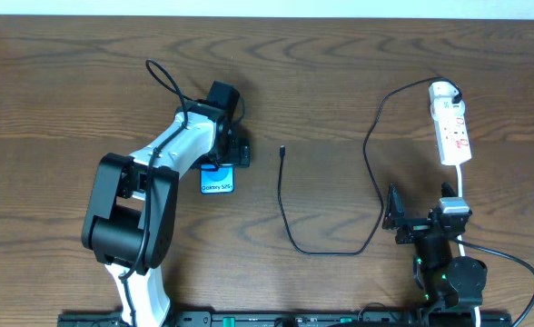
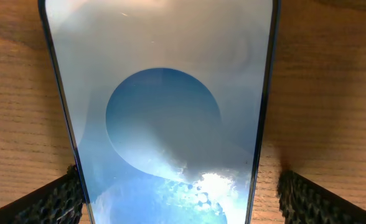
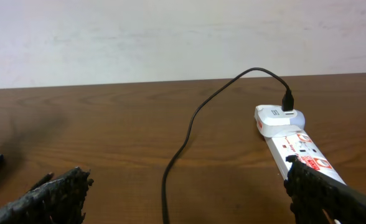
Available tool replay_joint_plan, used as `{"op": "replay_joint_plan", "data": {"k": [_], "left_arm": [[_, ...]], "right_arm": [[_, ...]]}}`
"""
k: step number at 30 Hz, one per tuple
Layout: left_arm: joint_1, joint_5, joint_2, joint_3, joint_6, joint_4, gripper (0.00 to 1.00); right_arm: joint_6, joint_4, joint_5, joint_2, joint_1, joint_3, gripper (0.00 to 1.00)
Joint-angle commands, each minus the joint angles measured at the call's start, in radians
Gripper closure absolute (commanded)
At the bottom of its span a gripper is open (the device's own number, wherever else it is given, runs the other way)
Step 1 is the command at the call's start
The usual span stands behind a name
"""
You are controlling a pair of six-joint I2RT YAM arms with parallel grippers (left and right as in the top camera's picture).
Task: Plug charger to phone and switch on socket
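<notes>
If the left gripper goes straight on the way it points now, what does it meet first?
Most likely the phone: the left gripper points down at its screen, open, one finger beside each long edge.

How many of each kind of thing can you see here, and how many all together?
Phone: 1
Black charger cable: 1
White power strip: 1
Robot arms: 2, the left arm and the right arm
Total: 5

One phone (image 1: pixel 218 178), one charger (image 1: pixel 280 191), one socket (image 1: pixel 455 133), one white adapter (image 1: pixel 443 90), one wooden table (image 1: pixel 340 54).
</notes>
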Motion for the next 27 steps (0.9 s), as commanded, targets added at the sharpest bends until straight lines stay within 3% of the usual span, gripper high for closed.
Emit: {"op": "replay_joint_plan", "data": {"k": [1, 27], "left_arm": [[-0.006, -0.033, 0.045, -0.014, -0.027, 0.003, 0.02], [-0.005, -0.074, 0.045, -0.014, -0.033, 0.022, 0.02]], "right_arm": [[-0.005, -0.005, 0.005, -0.006, -0.002, -0.002, 0.01], [-0.005, -0.005, 0.005, -0.006, -0.002, -0.002, 0.01]]}}
